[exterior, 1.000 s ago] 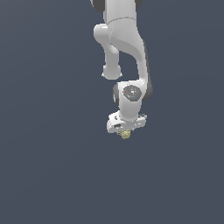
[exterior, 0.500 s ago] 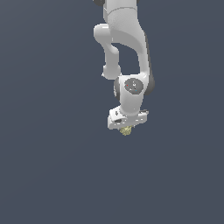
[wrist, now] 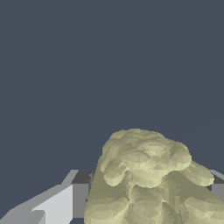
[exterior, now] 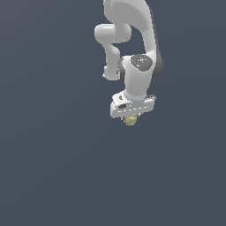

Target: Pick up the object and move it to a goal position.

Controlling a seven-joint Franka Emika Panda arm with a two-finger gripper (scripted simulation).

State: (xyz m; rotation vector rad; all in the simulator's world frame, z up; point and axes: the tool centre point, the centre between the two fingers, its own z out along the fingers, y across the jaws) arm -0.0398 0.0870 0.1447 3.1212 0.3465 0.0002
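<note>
1. A white, jointed robot arm (exterior: 132, 48) reaches down from the top of the exterior view against a plain dark blue-grey background (exterior: 48, 167).
2. At its lower end sits the white gripper (exterior: 131, 118), a broad flat block with a dark slot along its face.
3. The small, knobbly, pale olive-yellow lump (exterior: 130, 119) hangs directly under that block, touching it and narrower than it, roughly in the middle of the exterior view.
4. In the wrist view the same lump (wrist: 148, 179) fills the foreground, its bumpy surface in rounded lobes, with a pale grey finger (wrist: 52, 203) just beside it on one side and a sliver of another at the opposite edge.
5. The fingers sit on either side of the lump and appear closed against it, holding it clear of any surface.
</note>
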